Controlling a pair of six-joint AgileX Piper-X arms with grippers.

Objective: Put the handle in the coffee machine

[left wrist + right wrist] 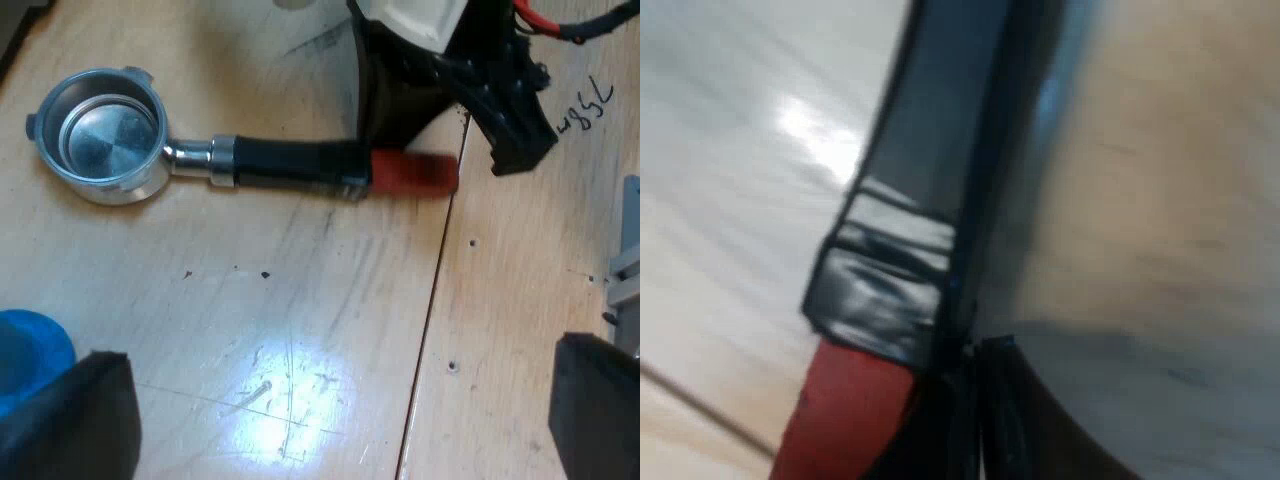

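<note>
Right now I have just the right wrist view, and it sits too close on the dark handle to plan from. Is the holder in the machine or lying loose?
Observer: Loose. The holder lies flat on the wooden table.
Operator: Anything in it?
Observer: No. Its basket faces up and shows bare metal inside.
Operator: And my left arm?
Observer: The left gripper is open above the table, apart from the holder.
</note>
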